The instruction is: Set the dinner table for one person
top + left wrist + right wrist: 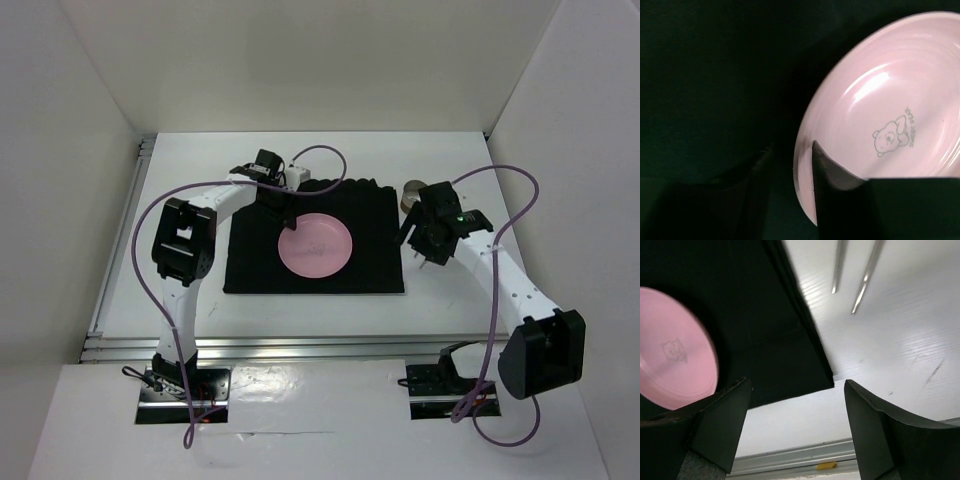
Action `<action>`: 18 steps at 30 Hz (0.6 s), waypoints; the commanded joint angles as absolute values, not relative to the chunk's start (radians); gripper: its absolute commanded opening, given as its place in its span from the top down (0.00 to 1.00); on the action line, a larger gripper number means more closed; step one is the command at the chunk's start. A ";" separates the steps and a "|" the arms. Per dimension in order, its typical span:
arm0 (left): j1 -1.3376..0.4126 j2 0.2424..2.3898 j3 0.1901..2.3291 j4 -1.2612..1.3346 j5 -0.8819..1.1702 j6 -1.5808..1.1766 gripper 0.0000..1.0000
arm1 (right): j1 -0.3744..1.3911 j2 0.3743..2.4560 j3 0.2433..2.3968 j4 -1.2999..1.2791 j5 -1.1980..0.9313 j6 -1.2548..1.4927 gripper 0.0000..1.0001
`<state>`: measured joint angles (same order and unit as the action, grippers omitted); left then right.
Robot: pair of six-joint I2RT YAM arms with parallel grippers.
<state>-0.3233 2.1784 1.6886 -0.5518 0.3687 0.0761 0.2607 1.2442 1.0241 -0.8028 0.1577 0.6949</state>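
On the white dinner table (300, 315), the left gripper (792, 147) has its jaws apart astride the far-left rim of a pink plate (315, 245) on a black placemat (375, 260). Right of the placemat, the right gripper (797, 382) hovers with jaws wide apart.

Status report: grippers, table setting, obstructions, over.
Left gripper open, astride rim of pink plate. Right gripper open, empty, over dinner table. Plate on black placemat. Two utensils ahead of right gripper.

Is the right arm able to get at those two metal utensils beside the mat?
Probably yes: its open tool is over the table, and the utensils lie just ahead, nothing between.
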 commanded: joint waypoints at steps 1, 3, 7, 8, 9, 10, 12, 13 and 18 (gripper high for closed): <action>-0.318 2.148 1.703 -0.534 0.341 0.101 0.56 | 0.204 1.264 1.025 -0.804 0.176 0.690 0.17; -0.318 2.120 1.692 -0.534 0.330 0.092 0.41 | 0.178 1.299 1.025 -0.782 0.186 0.681 0.14; -0.308 2.077 1.692 -0.543 0.330 0.083 0.32 | 0.071 1.348 1.010 -0.720 0.174 0.643 0.16; -0.308 2.051 1.692 -0.552 0.330 0.083 0.32 | 0.014 1.373 1.000 -0.678 0.160 0.631 0.17; -0.299 2.039 1.703 -0.561 0.342 0.083 0.31 | -0.015 1.390 1.000 -0.661 0.146 0.620 0.18; -0.299 2.028 1.703 -0.572 0.342 0.083 0.31 | -0.041 1.411 1.000 -0.647 0.135 0.611 0.18; -0.278 1.988 1.729 -0.612 0.342 0.083 0.31 | -0.089 1.481 1.009 -0.626 0.135 0.598 0.21; -0.267 1.974 1.729 -0.624 0.354 0.083 0.31 | -0.089 1.505 1.020 -0.614 0.162 0.574 0.23; -0.174 1.879 1.720 -0.687 0.377 0.083 0.31 | -0.089 1.635 1.078 -0.589 0.210 0.552 0.30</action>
<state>-0.2348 1.9648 1.6917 -0.6323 0.3470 0.0757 -0.0956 1.6039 1.0229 -0.6468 0.1600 0.5861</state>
